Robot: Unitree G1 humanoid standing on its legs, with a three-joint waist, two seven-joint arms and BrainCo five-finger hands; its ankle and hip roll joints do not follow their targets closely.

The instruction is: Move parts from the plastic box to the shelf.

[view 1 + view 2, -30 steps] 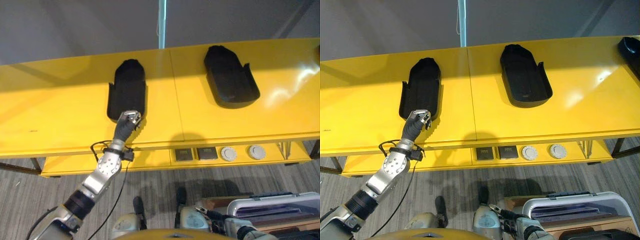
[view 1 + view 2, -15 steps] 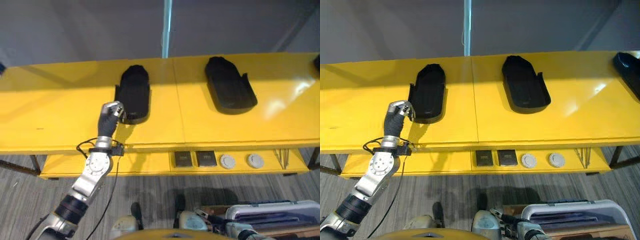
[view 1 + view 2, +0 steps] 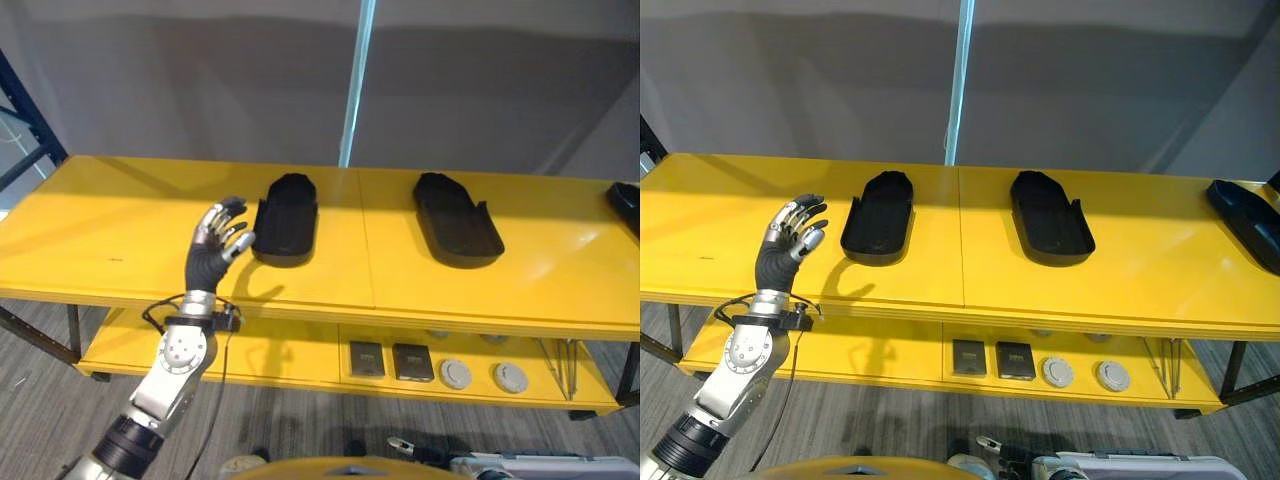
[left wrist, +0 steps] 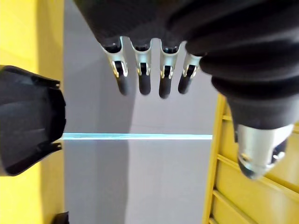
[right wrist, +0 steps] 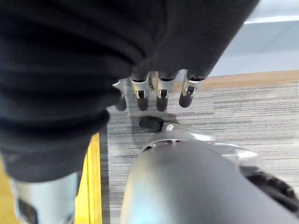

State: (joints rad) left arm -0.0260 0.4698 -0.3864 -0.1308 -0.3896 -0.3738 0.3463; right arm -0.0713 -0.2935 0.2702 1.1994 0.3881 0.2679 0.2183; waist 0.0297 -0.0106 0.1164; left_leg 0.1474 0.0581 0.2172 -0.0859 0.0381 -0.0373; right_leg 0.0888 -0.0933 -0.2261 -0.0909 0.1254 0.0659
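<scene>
Yellow shelf (image 3: 120,250) spread wide across the view, top level carrying black moulded parts: one part (image 3: 286,218) just beside the raised left hand (image 3: 212,252), a second part (image 3: 457,218) well apart to the right, a third part (image 3: 1248,222) at the far right edge. Left hand held above the shelf, apart from the nearest part, fingers (image 3: 228,215) spread and released, grasping nothing. Right hand (image 5: 154,88) hung low over the floor, fingers relaxed, empty. Plastic box (image 3: 1140,466) glimpsed at the bottom edge. Best done next, judging by this: turning back to the box, keeping clear of the placed part.
</scene>
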